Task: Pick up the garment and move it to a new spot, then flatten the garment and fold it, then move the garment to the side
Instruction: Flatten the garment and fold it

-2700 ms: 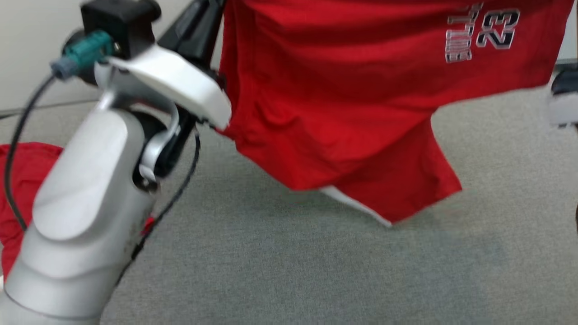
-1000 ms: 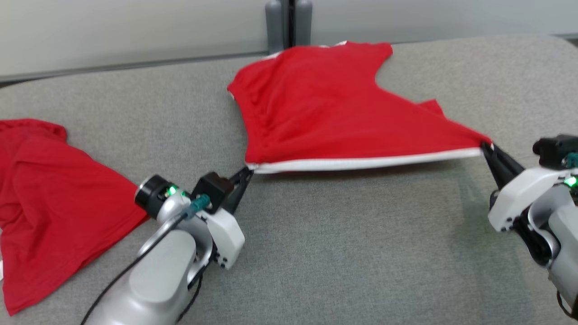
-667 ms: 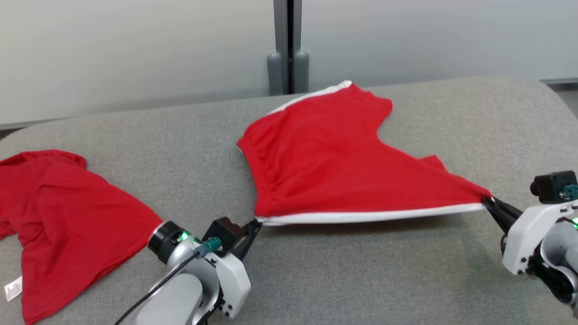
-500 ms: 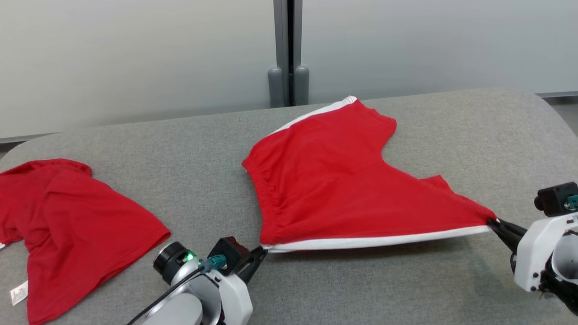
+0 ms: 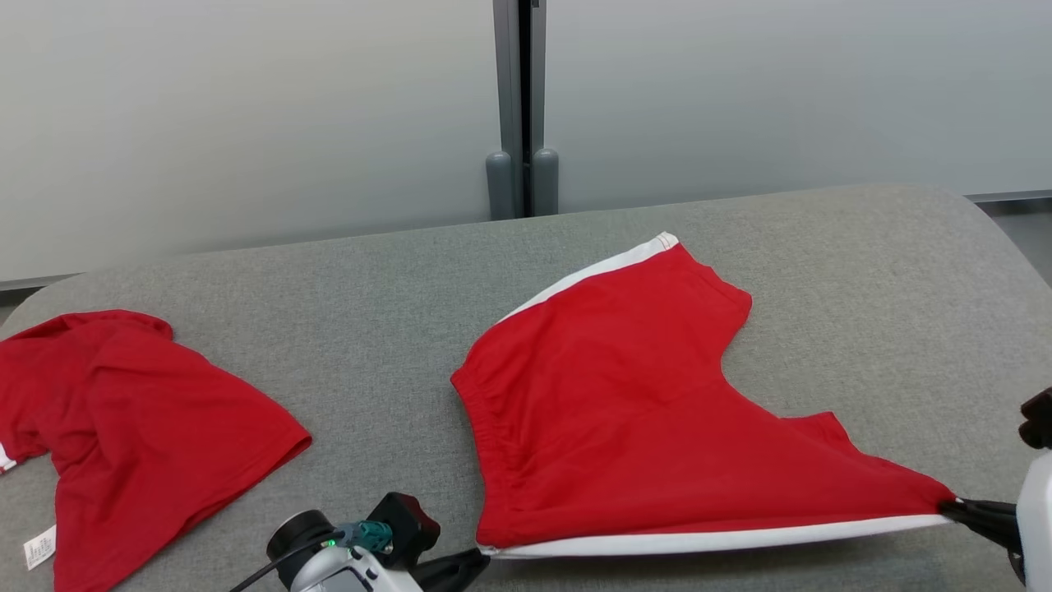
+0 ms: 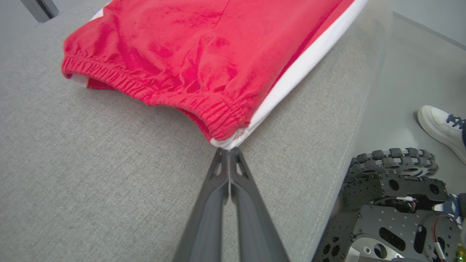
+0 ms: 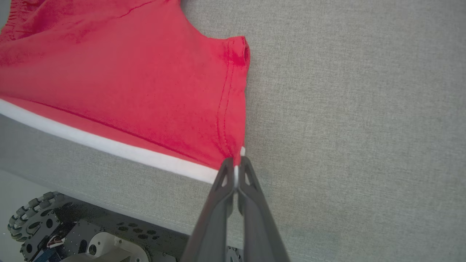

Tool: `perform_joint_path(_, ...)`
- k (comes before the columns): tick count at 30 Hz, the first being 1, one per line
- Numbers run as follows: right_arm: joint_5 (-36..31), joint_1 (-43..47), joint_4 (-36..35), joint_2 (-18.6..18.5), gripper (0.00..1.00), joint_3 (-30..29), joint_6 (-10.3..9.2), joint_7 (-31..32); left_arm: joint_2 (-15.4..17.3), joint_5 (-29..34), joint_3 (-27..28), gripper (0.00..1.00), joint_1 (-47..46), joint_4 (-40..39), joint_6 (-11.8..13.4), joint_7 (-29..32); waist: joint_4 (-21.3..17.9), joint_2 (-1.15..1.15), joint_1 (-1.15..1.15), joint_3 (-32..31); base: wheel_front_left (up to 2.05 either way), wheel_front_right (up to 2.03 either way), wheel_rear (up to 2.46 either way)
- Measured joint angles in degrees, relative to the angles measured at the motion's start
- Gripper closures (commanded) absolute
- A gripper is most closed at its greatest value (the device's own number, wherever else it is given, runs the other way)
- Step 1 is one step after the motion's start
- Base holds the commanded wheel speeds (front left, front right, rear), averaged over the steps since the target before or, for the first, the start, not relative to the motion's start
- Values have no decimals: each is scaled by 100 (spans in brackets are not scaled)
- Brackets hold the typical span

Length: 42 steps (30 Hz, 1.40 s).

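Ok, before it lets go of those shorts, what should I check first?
1. Left gripper shut on the waistband corner of the shorts: ok.
2. Right gripper shut on the leg-hem corner: ok.
3. White stripe pulled straight between the two: ok.
4. Near edge resting on the grey cushion: cannot tell.
5. Shorts apart from the other red garment: ok.
6. Floor by the robot's base free: not ok, a person's shoe is close.

A red shirt (image 5: 140, 427) lies rumpled on the grey cushion (image 5: 370, 329), well left of the jaws of the left gripper (image 5: 479, 557). In the left wrist view, a white shoe (image 6: 442, 127) stands on the floor (image 6: 407, 72) right of those jaws.
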Motion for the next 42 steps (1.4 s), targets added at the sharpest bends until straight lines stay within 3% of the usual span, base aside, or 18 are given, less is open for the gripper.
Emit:
perform_joint_path(6,55,-27,-318,-323,100,-355,0,24,314,-333,1,100,106,-799,34,316,-2,0,0,10,0,0,0)
perform_joint_path(12,-108,-354,-288,-315,100,-723,-1,-14,214,-349,182,100,-145,-1028,209,283,132,0,0,149,0,0,0)
perform_joint_path(27,-608,-1921,58,-155,100,-1321,-25,564,-632,-160,433,100,-1494,-392,157,-75,790,0,0,1300,0,0,0)
perform_joint_path(42,-1220,-3449,851,290,100,-1200,-26,678,-1414,-214,411,100,-2478,736,56,-554,1445,0,0,2339,0,0,0)
